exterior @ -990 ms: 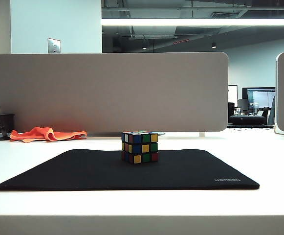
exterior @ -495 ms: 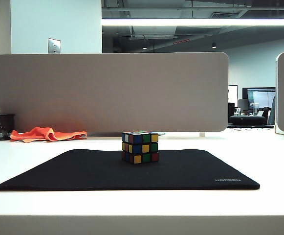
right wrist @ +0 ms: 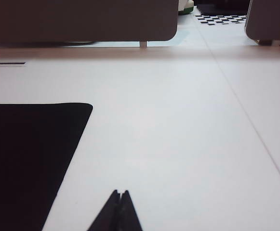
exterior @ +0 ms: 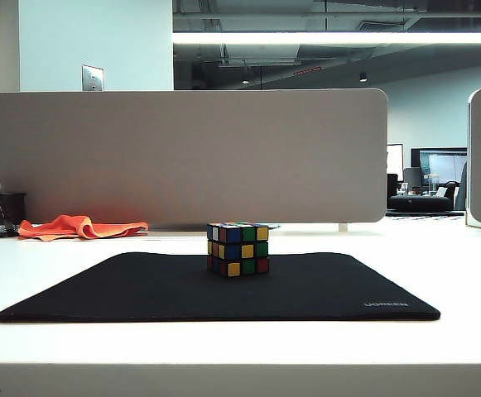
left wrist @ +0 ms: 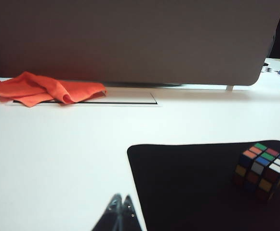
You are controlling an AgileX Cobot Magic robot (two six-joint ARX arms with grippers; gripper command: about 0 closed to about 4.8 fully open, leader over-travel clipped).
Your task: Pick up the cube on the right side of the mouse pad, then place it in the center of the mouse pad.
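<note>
White desk: puzzle cube sits about centre on the black mouse pad, so I judge placement done. Left gripper and right gripper hang clenched, empty, over the near desk, on the pad's left and right

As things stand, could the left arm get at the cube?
Probably yes: nothing stands between the shut left gripper and the cube on the mouse pad; it must open first. The right gripper, also shut, hangs beyond the pad.
</note>
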